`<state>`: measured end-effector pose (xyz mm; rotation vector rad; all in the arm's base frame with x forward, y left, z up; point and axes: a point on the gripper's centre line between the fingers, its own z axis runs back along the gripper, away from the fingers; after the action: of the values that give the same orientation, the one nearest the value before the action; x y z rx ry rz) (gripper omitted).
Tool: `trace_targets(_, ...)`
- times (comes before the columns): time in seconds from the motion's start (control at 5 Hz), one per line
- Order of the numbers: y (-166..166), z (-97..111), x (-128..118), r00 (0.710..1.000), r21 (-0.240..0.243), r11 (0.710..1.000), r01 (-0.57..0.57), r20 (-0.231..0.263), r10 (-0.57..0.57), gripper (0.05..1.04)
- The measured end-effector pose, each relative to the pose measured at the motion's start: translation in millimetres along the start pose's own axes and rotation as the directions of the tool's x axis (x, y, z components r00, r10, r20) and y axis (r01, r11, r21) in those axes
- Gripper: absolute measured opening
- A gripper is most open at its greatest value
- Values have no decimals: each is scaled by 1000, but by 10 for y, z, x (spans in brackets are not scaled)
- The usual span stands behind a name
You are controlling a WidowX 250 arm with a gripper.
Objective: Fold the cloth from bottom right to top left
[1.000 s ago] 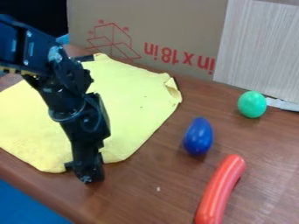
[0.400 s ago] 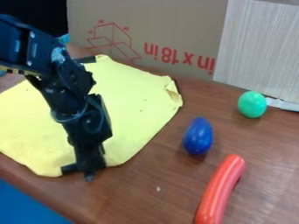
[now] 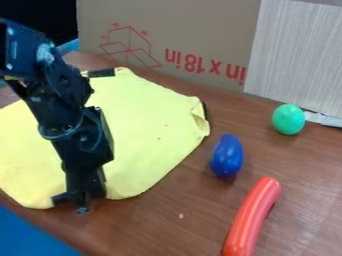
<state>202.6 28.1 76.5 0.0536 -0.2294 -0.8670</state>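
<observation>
Arm and cloth edge have shifted left; I can't tell if the fingers are shut; cardboard bears red print.

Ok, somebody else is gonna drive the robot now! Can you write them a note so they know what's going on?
Gripper: down at the cloth's bottom edge; can't tell if it has hold.
Cloth: spread on the table, its right corner a bit curled.
Done: gripper is at the cloth.
Left: the whole fold, bottom right to top left.
Nearby: blue egg, right of the cloth.
</observation>
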Motion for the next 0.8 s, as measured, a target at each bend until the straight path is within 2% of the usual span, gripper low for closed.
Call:
trace_targets(0.2,52,73,10,999,-2,999,-35,-18,35,56)
trace_targets(0.4,336,58,116,992,48,993,-110,-62,113,56)
trace_targets(0.6,745,39,220,972,129,972,-195,-108,210,56)
trace_targets(0.8,1074,35,285,945,178,949,-259,-157,287,56)
